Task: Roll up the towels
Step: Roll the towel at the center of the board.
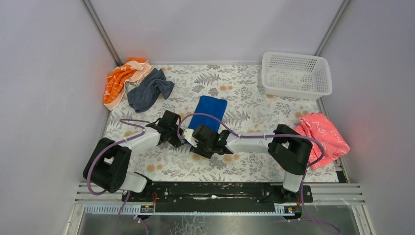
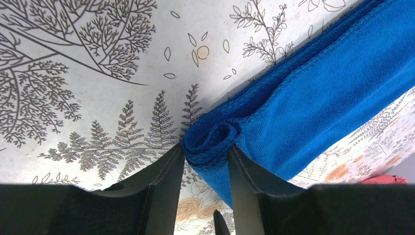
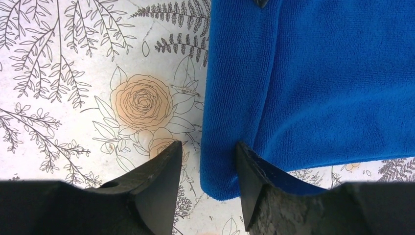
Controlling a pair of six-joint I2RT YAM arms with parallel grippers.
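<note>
The blue towel (image 1: pixel 209 111) lies flat in the middle of the counter (image 1: pixel 244 83), and only its near edge is curled into a first small turn. The left end effector (image 2: pixel 206 148) is clamped on that curl. The right end effector (image 3: pixel 208 144) stands apart, astride the near corner. The grey towel (image 1: pixel 149 89) lies crumpled at the far left, not yet rolled.

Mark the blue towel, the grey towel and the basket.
blue towel (image 1: pixel 209 111): top view, flat middle.
grey towel (image 1: pixel 147 92): top view, crumpled middle.
basket (image 1: pixel 293 91): top view, near wall.
</note>
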